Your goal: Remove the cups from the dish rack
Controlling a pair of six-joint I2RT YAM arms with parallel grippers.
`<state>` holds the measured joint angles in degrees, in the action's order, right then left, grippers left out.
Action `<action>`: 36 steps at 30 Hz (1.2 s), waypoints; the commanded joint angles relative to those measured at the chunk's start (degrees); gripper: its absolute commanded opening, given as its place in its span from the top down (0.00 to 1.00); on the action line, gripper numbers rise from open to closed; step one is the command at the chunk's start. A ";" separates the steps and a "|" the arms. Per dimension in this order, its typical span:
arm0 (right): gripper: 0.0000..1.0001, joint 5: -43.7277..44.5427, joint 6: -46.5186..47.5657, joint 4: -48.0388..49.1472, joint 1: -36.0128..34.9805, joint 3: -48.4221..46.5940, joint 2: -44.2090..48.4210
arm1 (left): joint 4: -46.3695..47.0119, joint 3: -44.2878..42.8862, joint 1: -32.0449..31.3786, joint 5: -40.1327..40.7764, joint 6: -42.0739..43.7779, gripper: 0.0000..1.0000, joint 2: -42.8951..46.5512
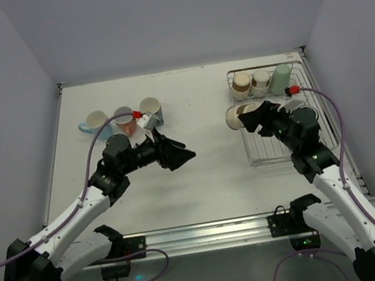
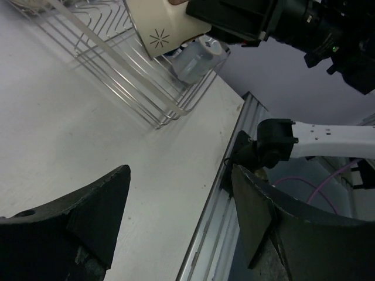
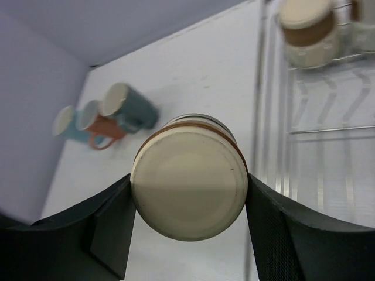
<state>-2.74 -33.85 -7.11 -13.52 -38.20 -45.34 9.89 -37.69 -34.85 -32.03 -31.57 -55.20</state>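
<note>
A small starburst mark [image 2: 159, 38] showed on the side of the cream cup [image 1: 236, 117], which lay on its side, gripped between the fingers of the right pincer [image 1: 252, 119] at the 9 o'clock rim of the wire rack [image 1: 264, 151], its flat cream end ringed by a brown band facing the wrist camera. Three more cups [image 1: 259, 82], brown-and-cream, cream and pale green, stood at the rack's 12 o'clock end, and three others [image 1: 125, 120], light blue, salmon and teal, sat on the table [image 1: 215, 179] towards 10 o'clock. The left pincer [image 1: 175, 153] hung over the table with its fingers spread wide, at 9 o'clock from the held cup and well apart from it
</note>
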 commanded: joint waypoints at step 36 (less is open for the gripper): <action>0.01 -23.65 -11.87 23.51 -8.37 14.91 -0.63 | -21.98 -12.13 -3.03 29.07 7.39 1.00 -11.33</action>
<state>-33.36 -54.46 29.76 -21.76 -19.64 -48.16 10.13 -44.53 -38.02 -17.41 -35.70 -68.01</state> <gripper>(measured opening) 0.989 0.045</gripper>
